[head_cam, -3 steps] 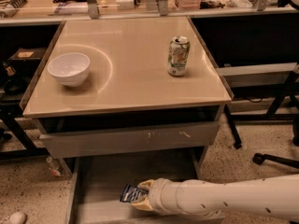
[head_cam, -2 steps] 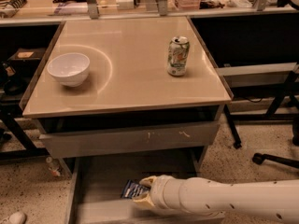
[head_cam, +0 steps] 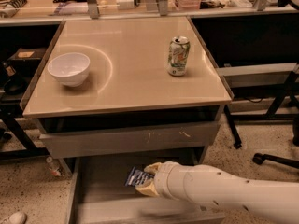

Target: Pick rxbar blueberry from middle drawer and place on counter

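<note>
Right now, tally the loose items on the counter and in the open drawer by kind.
White bowl: 1, on the counter
Drink can: 1, on the counter
Snack bar: 1, over the middle drawer, gripped by the hand
Total: 3

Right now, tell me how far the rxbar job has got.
Done: the middle drawer stands open. In hand: the pincer, raised above the open drawer, is shut on the rxbar blueberry. Left: set the bar on the counter, which does not bear it yet.
</note>
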Tool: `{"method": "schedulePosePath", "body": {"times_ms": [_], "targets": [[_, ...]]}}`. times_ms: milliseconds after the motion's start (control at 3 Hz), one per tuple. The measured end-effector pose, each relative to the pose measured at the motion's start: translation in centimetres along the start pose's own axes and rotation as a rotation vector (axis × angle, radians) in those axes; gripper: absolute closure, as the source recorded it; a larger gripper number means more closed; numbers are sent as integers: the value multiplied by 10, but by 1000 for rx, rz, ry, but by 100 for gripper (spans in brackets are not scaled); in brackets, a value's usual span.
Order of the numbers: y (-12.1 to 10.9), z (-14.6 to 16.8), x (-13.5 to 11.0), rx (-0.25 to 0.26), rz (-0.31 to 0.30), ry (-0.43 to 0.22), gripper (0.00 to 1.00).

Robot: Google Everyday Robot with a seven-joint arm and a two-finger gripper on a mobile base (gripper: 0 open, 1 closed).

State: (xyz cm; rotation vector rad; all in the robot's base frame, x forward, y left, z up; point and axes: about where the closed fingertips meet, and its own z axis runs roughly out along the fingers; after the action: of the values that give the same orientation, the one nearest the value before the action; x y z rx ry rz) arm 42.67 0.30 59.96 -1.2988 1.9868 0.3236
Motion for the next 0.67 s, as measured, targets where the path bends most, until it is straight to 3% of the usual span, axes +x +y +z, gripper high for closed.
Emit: {"method": "schedulePosePath", "body": {"times_ms": [333,667], "targets": [[-7,-5,-3,10,1,3,100],[-30,-28,-20,53,1,17,100]]}}
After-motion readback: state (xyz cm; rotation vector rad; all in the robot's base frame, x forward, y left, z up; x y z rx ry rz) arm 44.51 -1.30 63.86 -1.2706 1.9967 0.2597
